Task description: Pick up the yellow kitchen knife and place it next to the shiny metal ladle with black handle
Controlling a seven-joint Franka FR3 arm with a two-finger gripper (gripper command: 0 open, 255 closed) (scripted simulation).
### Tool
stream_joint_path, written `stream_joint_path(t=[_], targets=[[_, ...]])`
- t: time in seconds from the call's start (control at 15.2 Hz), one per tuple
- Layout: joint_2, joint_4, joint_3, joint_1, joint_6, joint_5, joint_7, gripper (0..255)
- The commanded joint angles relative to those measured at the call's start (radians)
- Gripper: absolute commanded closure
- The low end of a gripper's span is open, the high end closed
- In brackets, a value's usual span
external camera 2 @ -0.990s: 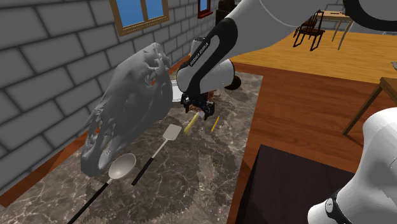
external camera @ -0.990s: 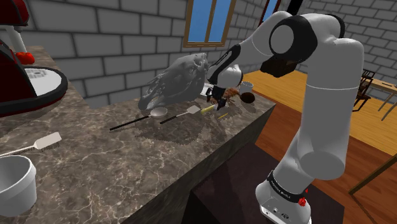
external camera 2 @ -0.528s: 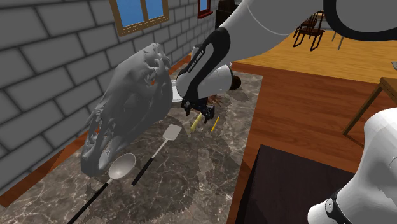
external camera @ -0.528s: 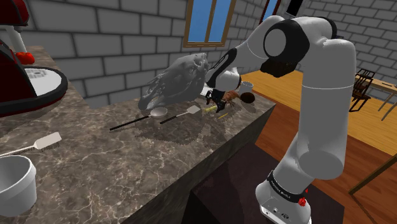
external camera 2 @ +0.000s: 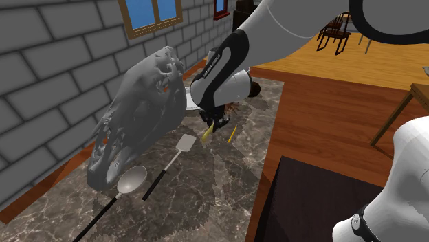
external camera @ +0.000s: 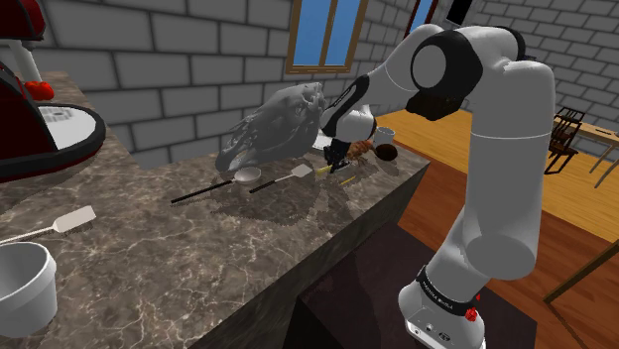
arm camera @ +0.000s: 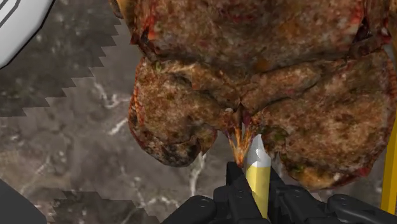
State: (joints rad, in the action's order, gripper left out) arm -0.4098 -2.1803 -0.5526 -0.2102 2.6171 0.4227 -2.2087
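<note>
Toward the far end of the worktop, near its floor-side edge, I see the gripper closed on the yellow knife. On my wrist camera the two black fingers clasp the knife's yellow part, and its grey end pokes out ahead of them toward a brown lump. From the second exterior camera the knife hangs tilted below the gripper, just beside the head of a white spatula. I cannot tell whether its low end touches the stone. A thin yellow stick lies close on the edge side. The ladle lies nearer the camera along the worktop against a big grey skull, its black handle running alongside the spatula's, well apart from the knife.
</note>
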Motion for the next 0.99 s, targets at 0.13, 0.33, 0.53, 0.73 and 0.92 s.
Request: stream_joint_path(t=[0.13, 0.33, 0.53, 0.73, 0.92], targets=[[0.0, 0.0, 0.0, 0.0, 0.0, 0.0, 0.0, 255], [0.011, 0.0, -0.009, -0.007, -0.01, -0.012, 0.009, 255], [0.045, -0.001, -0.035, -0.027, -0.038, -0.047, 0.033, 255], [0.078, 0.0, -0.059, -0.046, -0.068, -0.083, 0.058, 255], [0.111, 0.004, -0.08, -0.062, -0.098, -0.119, 0.083, 255]])
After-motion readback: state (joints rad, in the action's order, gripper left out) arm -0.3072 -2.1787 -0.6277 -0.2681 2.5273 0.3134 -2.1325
